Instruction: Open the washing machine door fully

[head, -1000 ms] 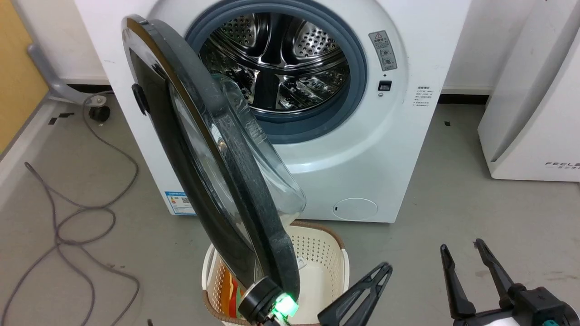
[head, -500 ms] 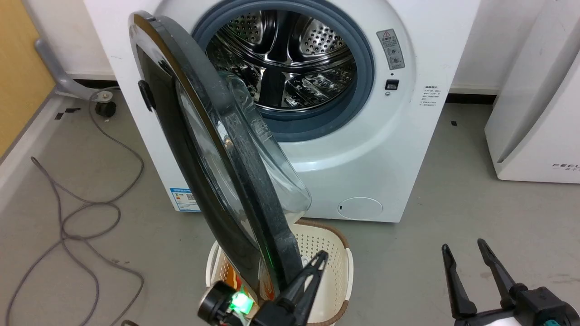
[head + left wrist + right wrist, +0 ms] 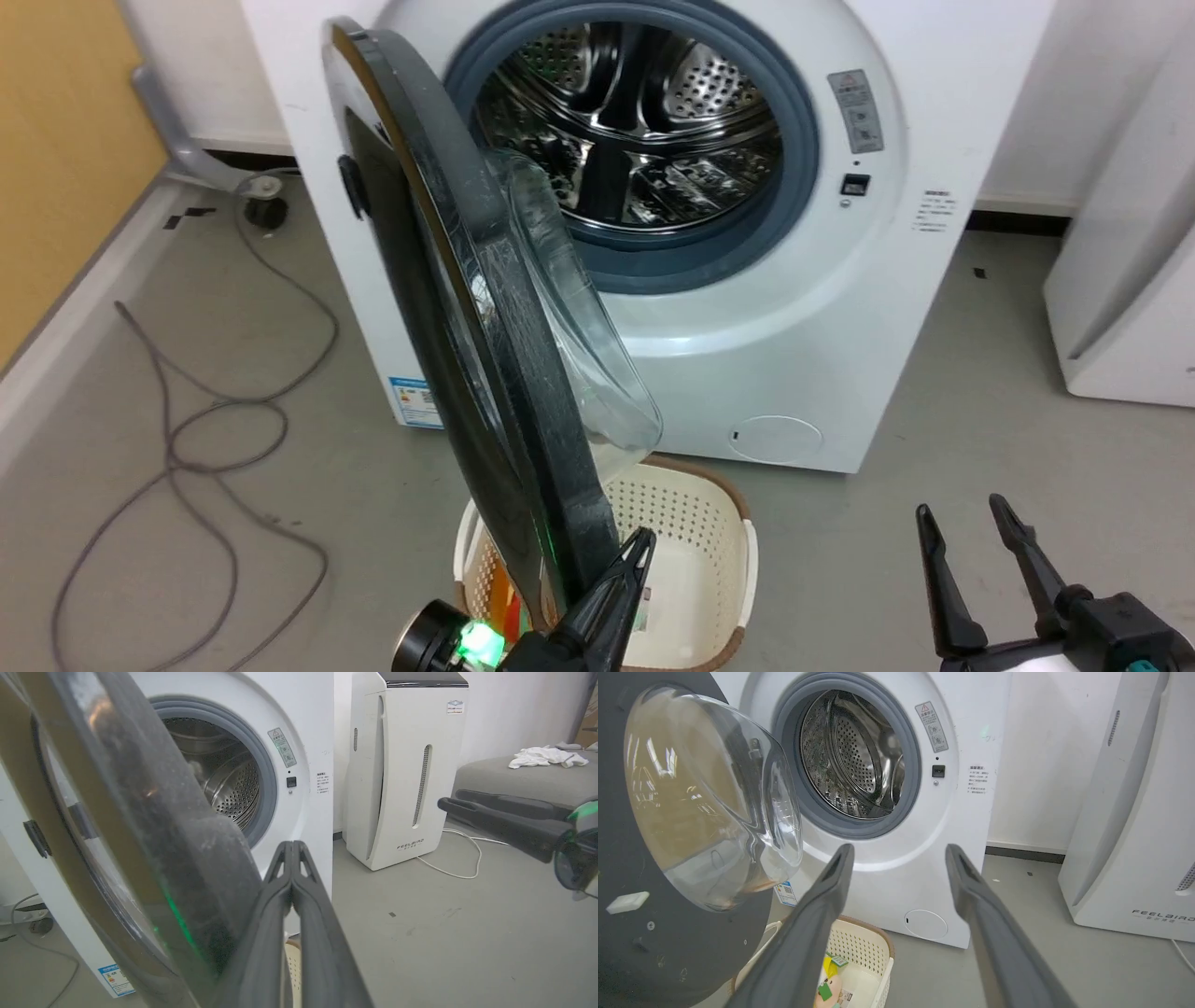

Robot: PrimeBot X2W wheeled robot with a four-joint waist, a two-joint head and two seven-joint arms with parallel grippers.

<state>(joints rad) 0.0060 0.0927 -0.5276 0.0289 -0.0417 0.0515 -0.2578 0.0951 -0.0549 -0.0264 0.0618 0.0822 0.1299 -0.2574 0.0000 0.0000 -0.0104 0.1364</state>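
Head view | washing machine door (image 3: 509, 355) black, glass-bowled, half-open | left pincer (image 3: 642, 541) closed | right pincer (image 3: 960, 506) wide

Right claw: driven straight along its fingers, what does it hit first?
Probably the washing machine's white front panel, just below the grey rubber ring: the right claw aims there in its wrist view. The door stands left of that line and the basket below it. Depth is unclear.

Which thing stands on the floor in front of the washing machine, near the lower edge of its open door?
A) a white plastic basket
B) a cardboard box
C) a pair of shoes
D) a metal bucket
A: a white basket with small holes stands there, below the door.
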